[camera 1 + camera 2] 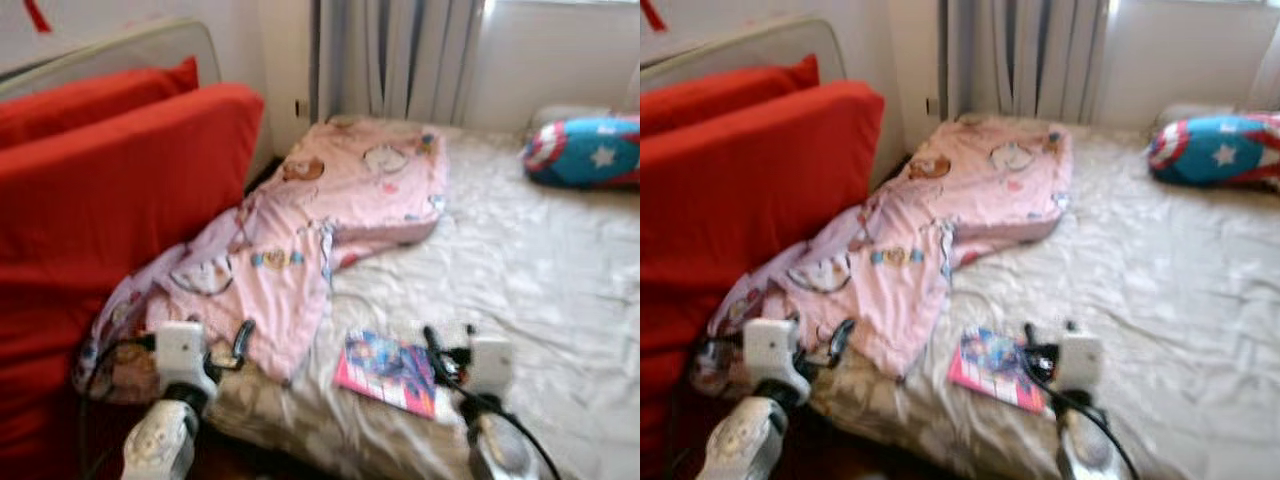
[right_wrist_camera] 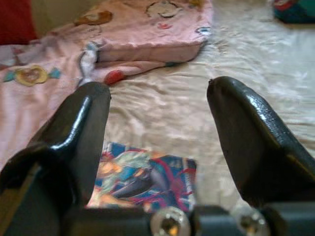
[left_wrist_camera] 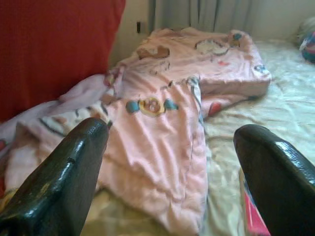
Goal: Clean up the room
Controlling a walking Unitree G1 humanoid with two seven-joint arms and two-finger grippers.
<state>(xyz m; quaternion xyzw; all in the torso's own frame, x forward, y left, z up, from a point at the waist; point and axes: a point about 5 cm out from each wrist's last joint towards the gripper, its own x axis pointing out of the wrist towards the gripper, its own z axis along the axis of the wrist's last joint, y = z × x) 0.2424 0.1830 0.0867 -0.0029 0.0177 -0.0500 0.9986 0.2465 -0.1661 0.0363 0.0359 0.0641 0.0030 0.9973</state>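
Observation:
A crumpled pink cartoon-print blanket (image 1: 300,230) lies across the left part of the bed, from the red cushions toward the middle. A thin colourful book (image 1: 390,372) rests flat on the white sheet near the bed's front edge. My left gripper (image 3: 172,132) is open and hovers low at the blanket's (image 3: 162,123) near corner, holding nothing. My right gripper (image 2: 160,88) is open too, just above and to the right of the book (image 2: 142,182), with empty space between its fingers.
Large red cushions (image 1: 110,200) stand along the bed's left side against a headboard. A blue, red and white star pillow (image 1: 590,150) lies at the far right. Grey curtains (image 1: 400,55) hang behind the bed. Wrinkled white sheet (image 1: 540,280) covers the right half.

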